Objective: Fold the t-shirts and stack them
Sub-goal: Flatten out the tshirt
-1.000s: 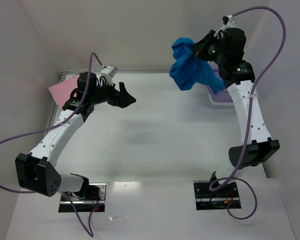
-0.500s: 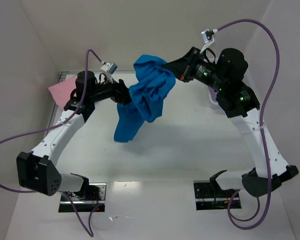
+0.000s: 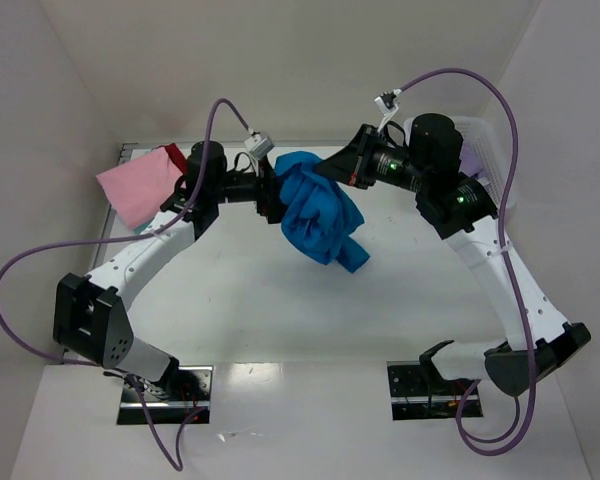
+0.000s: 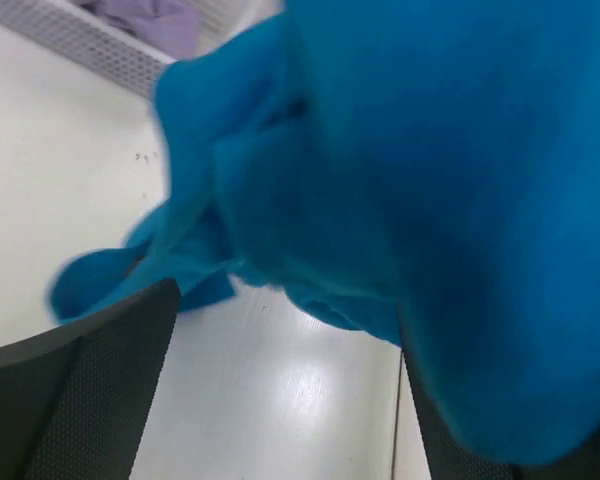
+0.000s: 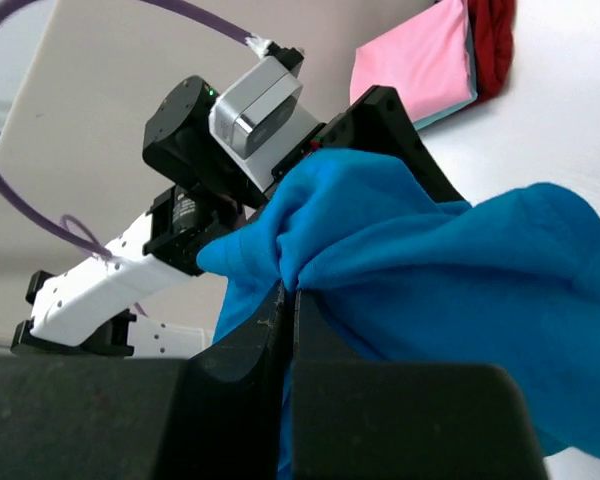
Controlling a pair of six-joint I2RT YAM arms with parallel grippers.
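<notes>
A bright blue t-shirt (image 3: pixel 322 215) hangs bunched above the table's middle. My right gripper (image 3: pixel 323 167) is shut on its top fold, and the right wrist view shows the pinch (image 5: pixel 292 292) with blue cloth (image 5: pixel 450 290) spilling out. My left gripper (image 3: pixel 274 200) is open against the shirt's left side. In the left wrist view, blue cloth (image 4: pixel 440 190) drapes over the right finger, and the left gripper (image 4: pixel 290 335) has bare table showing between its jaws. A pink t-shirt (image 3: pixel 138 186) lies at the far left over a red one (image 3: pixel 176 156). A lavender t-shirt (image 4: pixel 155 18) sits in the basket.
A white mesh basket (image 3: pixel 490 160) stands at the far right behind my right arm, and its wall (image 4: pixel 85 42) shows in the left wrist view. White walls close in the table on three sides. Purple cables loop off both arms.
My right arm has swung left from the basket, carrying the blue t-shirt to the middle. My left gripper has moved right until it meets the hanging cloth.
</notes>
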